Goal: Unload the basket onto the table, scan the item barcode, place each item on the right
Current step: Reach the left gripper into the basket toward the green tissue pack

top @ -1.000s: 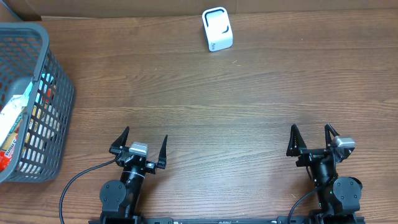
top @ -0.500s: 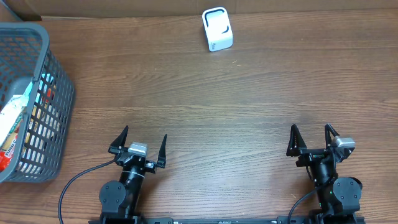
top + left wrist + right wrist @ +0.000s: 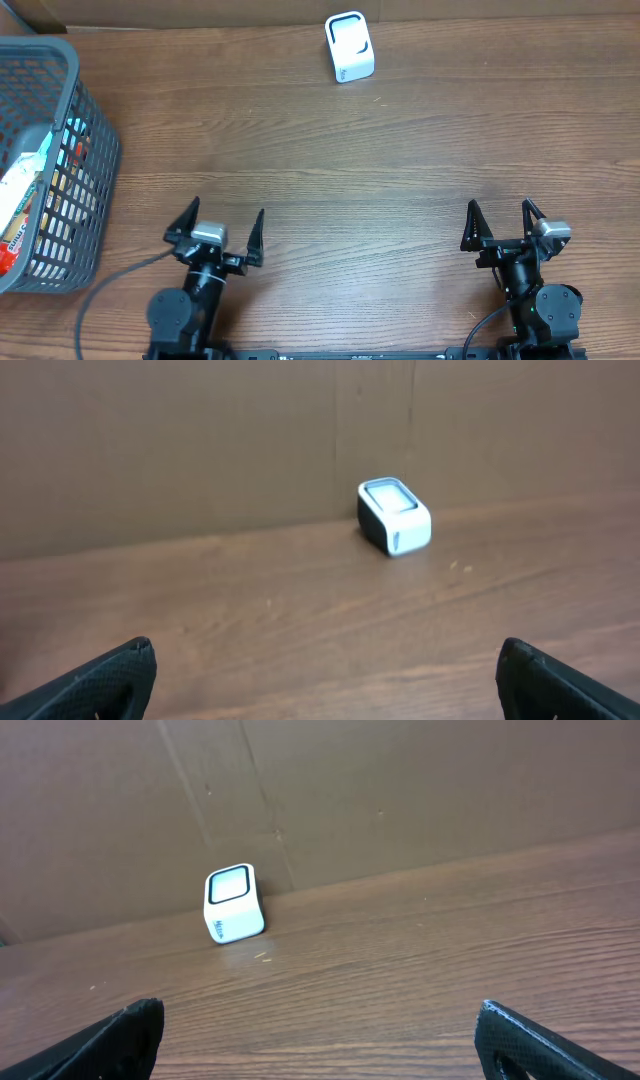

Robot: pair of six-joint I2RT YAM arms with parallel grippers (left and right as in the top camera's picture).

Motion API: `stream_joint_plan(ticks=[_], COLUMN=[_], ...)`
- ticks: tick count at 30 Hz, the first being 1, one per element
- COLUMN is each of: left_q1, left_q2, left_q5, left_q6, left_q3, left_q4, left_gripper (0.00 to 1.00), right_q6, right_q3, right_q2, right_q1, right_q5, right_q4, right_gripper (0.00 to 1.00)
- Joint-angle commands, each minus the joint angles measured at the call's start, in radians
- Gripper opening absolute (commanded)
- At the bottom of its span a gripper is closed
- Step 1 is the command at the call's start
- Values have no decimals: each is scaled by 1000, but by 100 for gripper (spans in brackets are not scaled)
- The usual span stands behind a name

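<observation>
The white barcode scanner (image 3: 350,47) stands at the table's far edge, also seen in the left wrist view (image 3: 395,515) and the right wrist view (image 3: 233,903). Packaged items (image 3: 22,195) lie in the grey basket (image 3: 95,120) at the left; no barcode shows on them. My left gripper (image 3: 226,215) is held well above the table at the near left, open and empty, its fingertips (image 3: 130,660) wide apart over bare wood. At the near right my right gripper (image 3: 499,210) is also open and empty, with dark fingertips (image 3: 130,1025) at the frame's lower corners.
A brown cardboard wall (image 3: 200,440) runs behind the table's far edge. The basket takes up the left side of the wooden tabletop (image 3: 340,160). A black cable (image 3: 95,310) curls beside the left arm's base.
My left gripper has shifted a little to the left and slightly away from the near edge. The right arm has not moved.
</observation>
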Motion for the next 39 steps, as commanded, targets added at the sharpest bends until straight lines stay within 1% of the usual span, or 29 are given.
stream_joint_plan(ticks=[1,5,8,11,17,19,21,24,27,28,29,30,32,33,34,37,38,39], left_q1=[10,10,10,10,11,11,11,10,10,14,21,33,81,113,154,289,376,421], left_q2=[133,343,536,748,1192,1315,1418,1524,1566,1572,1572,1571,1569,1569,1569,1569,1571,1574], left_q5=[-7,-7,-7,-7,-7,-6,-7,34,32,-1,-41,-99,-222,-254,-262,-259,-259,-259], left_q6=[-24,-24,-23,-23,0,-1,-1,1,69,59,22,-40,-207,-277,-347,-506,-587,-619], left_q3=[156,366,575,829,1437,1619,1771,1886,1901,1901,1901,1902,1920,1931,1941,1950,1950,1950], left_q4=[-2,-80,-206,-381,-842,-967,-1059,-1090,-1057,-1035,-1013,-993,-981,-985,-991,-1012,-1037,-1050], left_gripper=[100,100,100,100,100,100,100,100,100,100,100,100,100,100,100,100,100,98], right_q6=[0,0,0,0,0,0,0,0,0,0,0,0,0,0,0,0,0,0], right_q3=[-11,-11,-11,-11,-11,-11,-11,-11,-11,-11,-11,-11,-11,-11,-11,-11,-11,-11], right_q2=[-12,-12,-12,-12,-12,-12,-12,-12,-12,-12,-12,-12,-12,-12,-12,-12,-12,-12], right_q1=[6,6,6,6,6,6,6,6,6,6,6,6,6,6,6,6,6,6], right_q5=[2,2,2,2,2,2,2,2,2,2,2,2,2,2,2,2,2,2], right_q4=[6,6,6,6,6,6,6,6,6,6,6,6,6,6,6,6,6,6], right_gripper=[100,100,100,100,100,100,100,100,100,100,100,100,100,100,100,100,100,100])
